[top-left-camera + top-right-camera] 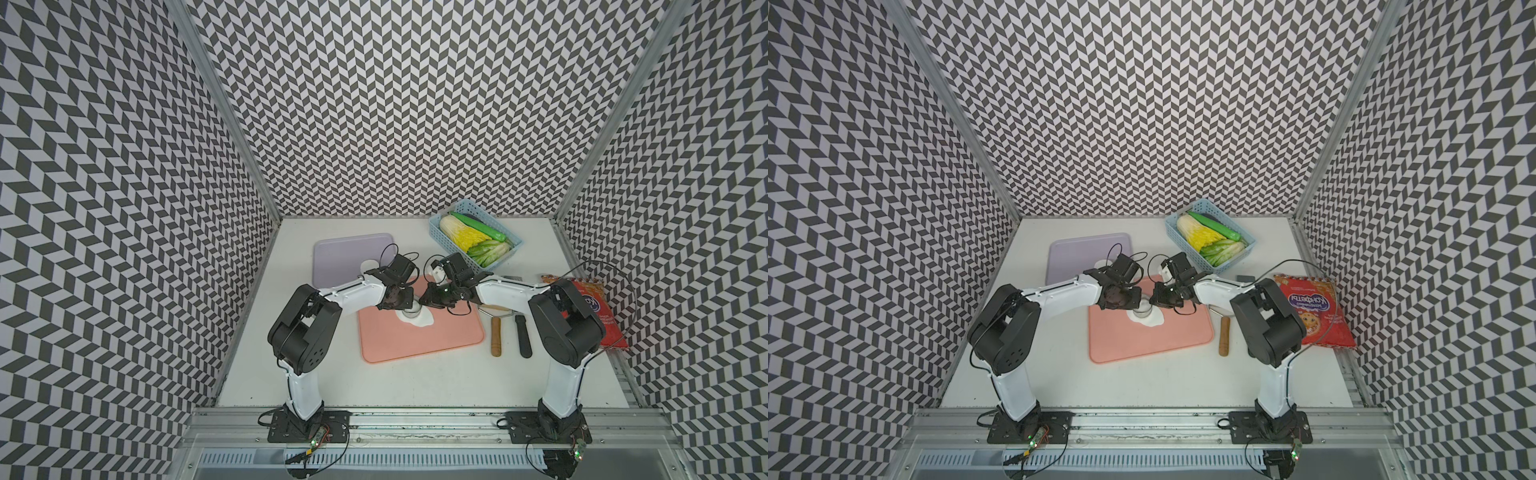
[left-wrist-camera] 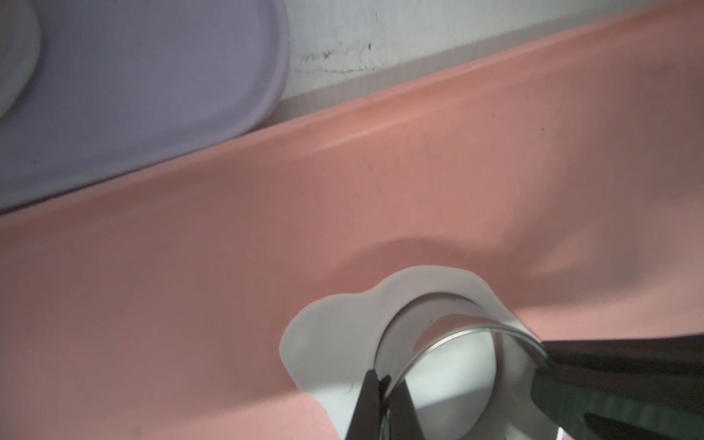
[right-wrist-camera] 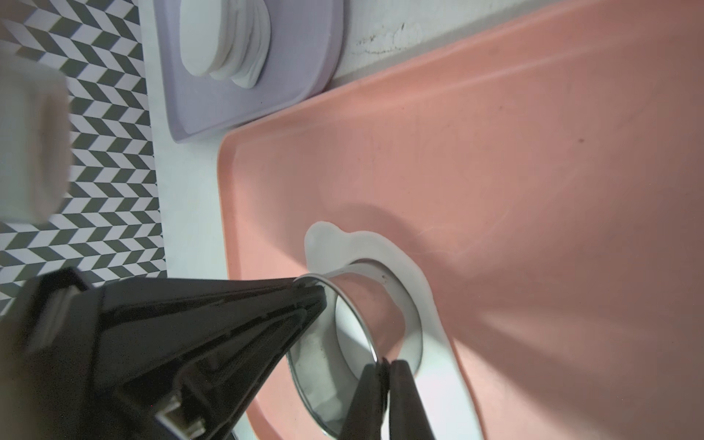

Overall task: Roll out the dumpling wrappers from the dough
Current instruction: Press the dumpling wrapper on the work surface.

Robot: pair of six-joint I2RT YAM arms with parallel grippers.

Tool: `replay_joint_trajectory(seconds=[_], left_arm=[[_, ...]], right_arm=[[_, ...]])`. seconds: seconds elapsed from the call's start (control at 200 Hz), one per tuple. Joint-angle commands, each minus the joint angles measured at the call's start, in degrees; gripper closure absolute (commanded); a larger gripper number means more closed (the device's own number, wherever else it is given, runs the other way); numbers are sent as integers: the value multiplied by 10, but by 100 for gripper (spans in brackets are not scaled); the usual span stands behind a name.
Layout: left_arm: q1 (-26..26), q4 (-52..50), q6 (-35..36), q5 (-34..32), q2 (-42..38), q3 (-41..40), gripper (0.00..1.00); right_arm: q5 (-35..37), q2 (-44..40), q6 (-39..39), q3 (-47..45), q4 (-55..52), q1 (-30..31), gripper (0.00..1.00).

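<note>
Finding: the left hand (image 2: 384,381) and the right hand (image 3: 384,367) each pinch the rim of the metal ring (image 3: 407,312), which is pressed into the dough (image 2: 324,335) on the pink board (image 1: 436,336). The wrappers (image 3: 228,42) are stacked on the purple board (image 3: 297,57). Risk: uneven lifting could tear or drag the cut disc.

Two cameras set side by side are looking steeply down from high above the robot's base end, taking in the whole walled table (image 1: 415,382) and the pink mat (image 1: 436,336) from far off. Both top views are sharing nearly the same scene, shifted slightly sideways. The left wrist camera is hanging very close over the mat, facing the metal ring (image 2: 419,335) and the dough (image 2: 324,331). The right wrist camera is facing that same ring from the opposite side, equally close. Both wrist views are also catching the purple tray (image 2: 152,76) beyond the mat's edge
</note>
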Motion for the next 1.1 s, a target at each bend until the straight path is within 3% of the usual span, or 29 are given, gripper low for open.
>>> replay_joint_trajectory(seconds=[0.0, 0.646, 0.971, 1.097], left_arm=[[-24, -20, 9, 45, 19, 7, 100], [-27, -39, 16, 31, 20, 27, 100], [-29, -40, 18, 27, 21, 26, 100], [-29, -42, 19, 25, 20, 25, 100]], right_arm=[[43, 33, 2, -5, -61, 7, 88], [55, -25, -2, 7, -67, 5, 77], [61, -89, 5, -30, -39, -6, 70], [62, -126, 13, -68, -25, -15, 62]])
